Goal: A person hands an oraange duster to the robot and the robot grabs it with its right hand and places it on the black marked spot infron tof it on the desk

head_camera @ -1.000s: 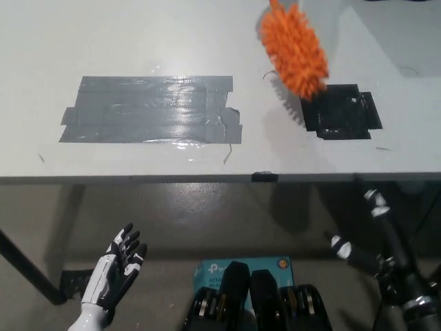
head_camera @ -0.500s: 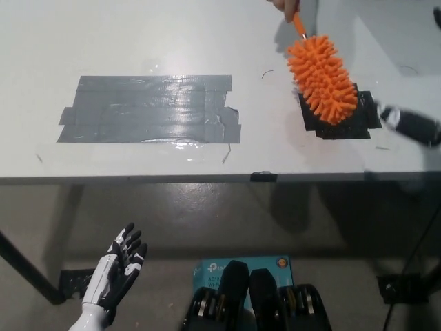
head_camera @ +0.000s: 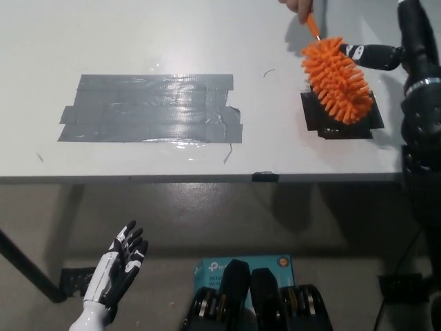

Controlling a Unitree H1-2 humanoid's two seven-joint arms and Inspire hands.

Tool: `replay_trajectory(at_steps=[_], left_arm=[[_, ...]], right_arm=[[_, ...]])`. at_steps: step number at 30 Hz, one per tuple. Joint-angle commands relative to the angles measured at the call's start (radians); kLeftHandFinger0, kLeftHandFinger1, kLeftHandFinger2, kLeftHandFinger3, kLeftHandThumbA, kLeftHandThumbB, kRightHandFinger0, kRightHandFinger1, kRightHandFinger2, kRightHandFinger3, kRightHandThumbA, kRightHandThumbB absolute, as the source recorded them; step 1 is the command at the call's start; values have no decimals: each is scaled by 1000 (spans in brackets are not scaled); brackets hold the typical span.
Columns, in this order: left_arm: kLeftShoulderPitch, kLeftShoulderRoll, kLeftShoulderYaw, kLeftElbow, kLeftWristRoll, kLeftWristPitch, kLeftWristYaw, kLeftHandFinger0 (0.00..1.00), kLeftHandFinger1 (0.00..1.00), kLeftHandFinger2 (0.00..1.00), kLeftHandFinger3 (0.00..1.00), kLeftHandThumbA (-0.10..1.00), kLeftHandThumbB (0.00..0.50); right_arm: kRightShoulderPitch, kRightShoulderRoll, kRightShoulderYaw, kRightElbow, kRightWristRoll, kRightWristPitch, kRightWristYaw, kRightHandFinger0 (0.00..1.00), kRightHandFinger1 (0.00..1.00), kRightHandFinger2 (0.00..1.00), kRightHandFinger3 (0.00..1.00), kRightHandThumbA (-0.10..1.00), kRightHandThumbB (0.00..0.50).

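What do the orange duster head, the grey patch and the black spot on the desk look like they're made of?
Orange duster: soft, matte nubs, probably microfibre or chenille; it looks bushy and finger-like. Grey patch: overlapping strips of glossy duct tape, with glare and wrinkles. Black marked spot: likely black tape, slightly shiny, with uneven strip edges.
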Motion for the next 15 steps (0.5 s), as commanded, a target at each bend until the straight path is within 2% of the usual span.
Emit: replay_trajectory(at_steps=[1, 2, 8, 11, 15], left_arm=[[-16, 6, -8, -38, 1, -18, -14, 1000, 1000, 1000, 1000, 690, 159], [-17, 6, -9, -36, 1, -20, -14, 1000, 1000, 1000, 1000, 691, 163], [-27, 6, -11, -41, 11, -18, -9, 1000, 1000, 1000, 1000, 696, 167], [-32, 6, -10, -39, 10, -26, -9, 1000, 1000, 1000, 1000, 677, 137], [-31, 8, -12, -41, 15, -31, -9, 1000, 1000, 1000, 1000, 674, 134]], right_arm=[[-214, 7, 11, 303, 29, -23, -44, 1000, 1000, 1000, 1000, 974, 372], [-229, 8, 14, 336, 33, -28, -40, 1000, 1000, 1000, 1000, 976, 362], [-350, 26, 24, 649, 66, -79, -40, 1000, 1000, 1000, 1000, 979, 384], [-372, 32, 27, 729, 76, -95, -43, 1000, 1000, 1000, 1000, 979, 382], [-397, 37, 16, 841, 114, -134, -34, 1000, 1000, 1000, 1000, 986, 353]])
